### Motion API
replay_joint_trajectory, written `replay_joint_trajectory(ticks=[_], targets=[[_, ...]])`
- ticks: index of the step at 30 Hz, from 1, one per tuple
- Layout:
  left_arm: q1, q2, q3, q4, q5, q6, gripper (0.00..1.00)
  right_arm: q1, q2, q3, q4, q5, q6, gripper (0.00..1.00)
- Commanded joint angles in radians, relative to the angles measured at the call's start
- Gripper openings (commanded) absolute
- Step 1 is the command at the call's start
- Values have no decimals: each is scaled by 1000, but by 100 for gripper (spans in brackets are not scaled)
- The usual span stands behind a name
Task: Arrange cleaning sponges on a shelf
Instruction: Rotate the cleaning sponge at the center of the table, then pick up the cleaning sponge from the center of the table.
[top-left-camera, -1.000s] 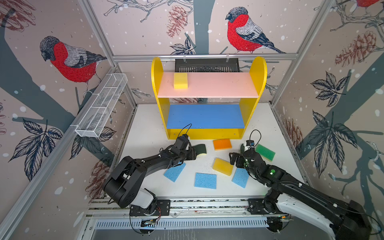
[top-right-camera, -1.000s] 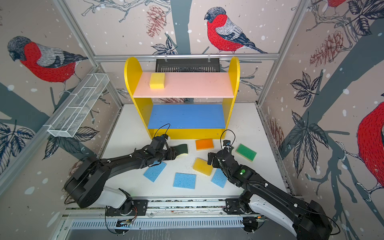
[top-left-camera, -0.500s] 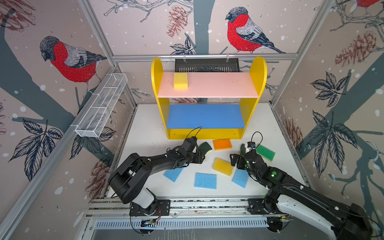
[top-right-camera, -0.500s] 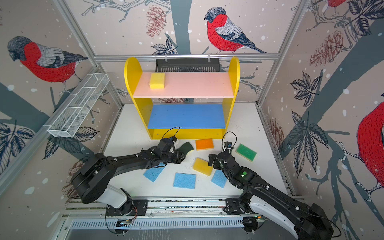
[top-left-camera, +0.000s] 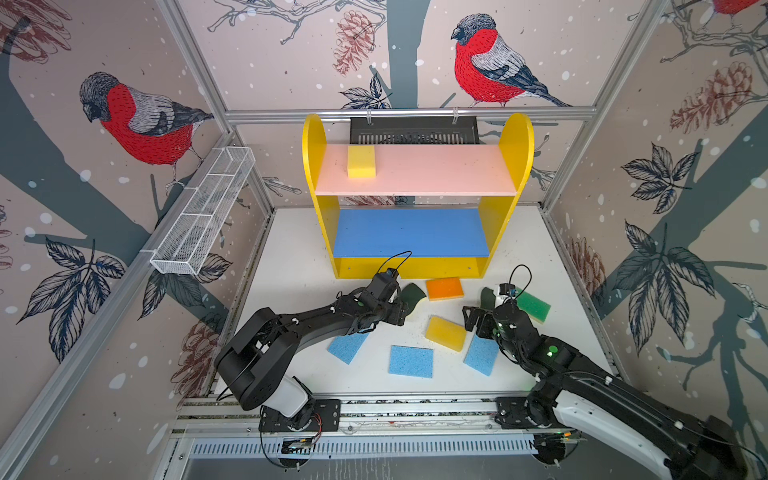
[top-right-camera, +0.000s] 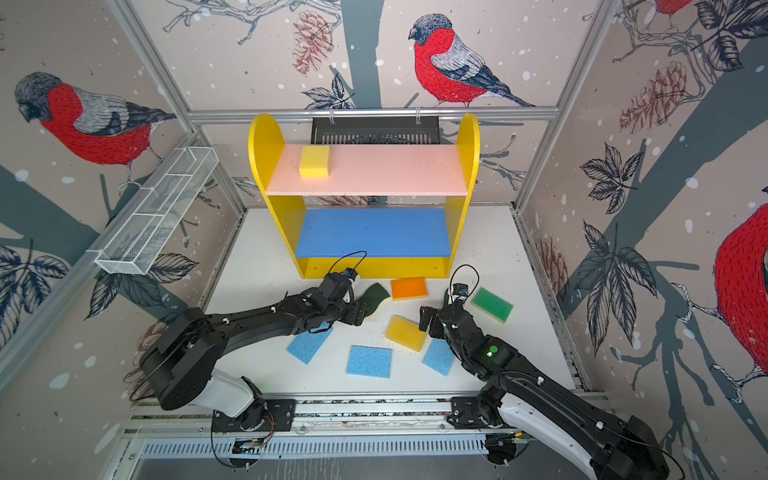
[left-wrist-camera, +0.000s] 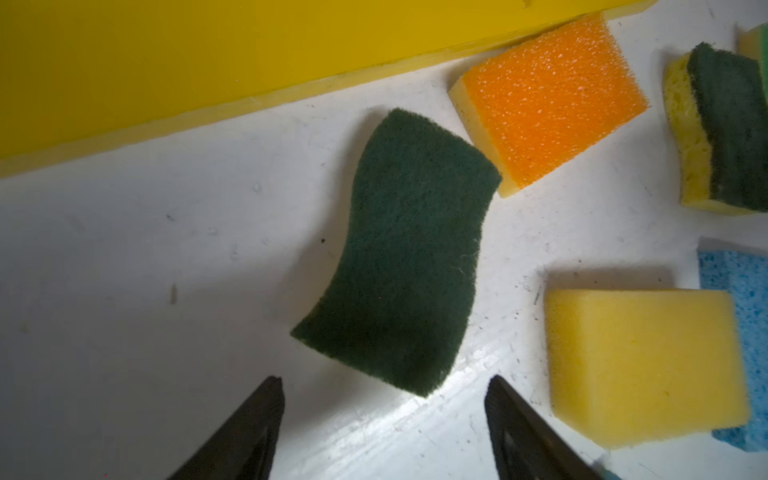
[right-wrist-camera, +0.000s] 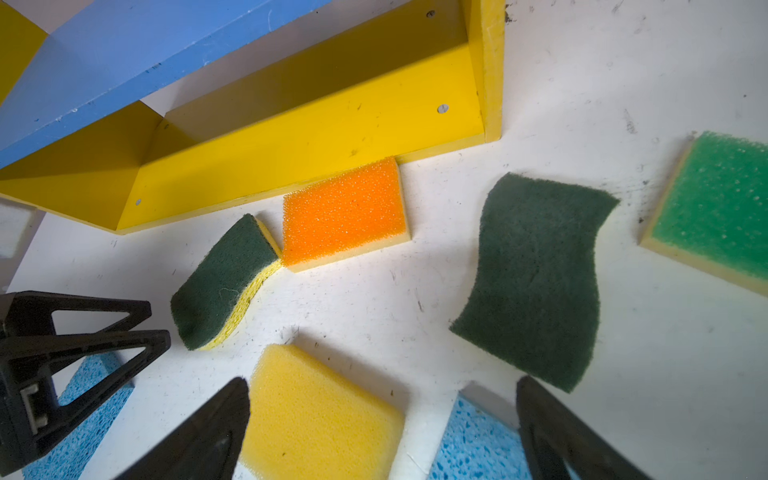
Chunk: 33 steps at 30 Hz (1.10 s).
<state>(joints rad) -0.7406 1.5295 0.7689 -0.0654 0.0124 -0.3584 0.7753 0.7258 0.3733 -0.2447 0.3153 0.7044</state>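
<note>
On the white table (top-left-camera: 291, 266) before the yellow-sided 3-level shelf (top-left-camera: 516, 141), whose pink upper board carries 1 yellow foam block (top-left-camera: 361, 161) at its left end, the left gripper (left-wrist-camera: 383, 379) stands spread and empty, just short of a wavy dark-green-on-yellow sponge (left-wrist-camera: 407, 253) lying beside an orange-topped sponge (top-left-camera: 444, 288). Further right, the right gripper (right-wrist-camera: 382, 381) hangs wide apart, grasping nothing, at the edge of a second yellow foam block (right-wrist-camera: 320, 411). 3 flat light-blue sponges (top-left-camera: 411, 361) lie along the near side, with another wavy dark-green sponge (right-wrist-camera: 536, 282) and a bright-green-topped sponge (top-left-camera: 533, 306) rightmost.

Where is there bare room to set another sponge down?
Pink board: bare from the yellow sponge to the right side panel. Blue board: all bare. Table: bare left of the shelf; crowded in front, around the orange-topped sponge.
</note>
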Motion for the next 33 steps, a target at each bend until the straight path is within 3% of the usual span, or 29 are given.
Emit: replay_joint_trajectory(ticks=[1,10,22,33], targets=[[1,24,25,2,-47,107,84,-5,-1,8,-7,17,-19,99],[25,101,81,-13,18,196,89,-20,-4,22,-26,21,-23,100],[47,122,64,30,222,221,94,-49,28,47,-16,5,-36,99],[17,138,57,21,80,200,91,-57,45,38,3,-10,-31,100]])
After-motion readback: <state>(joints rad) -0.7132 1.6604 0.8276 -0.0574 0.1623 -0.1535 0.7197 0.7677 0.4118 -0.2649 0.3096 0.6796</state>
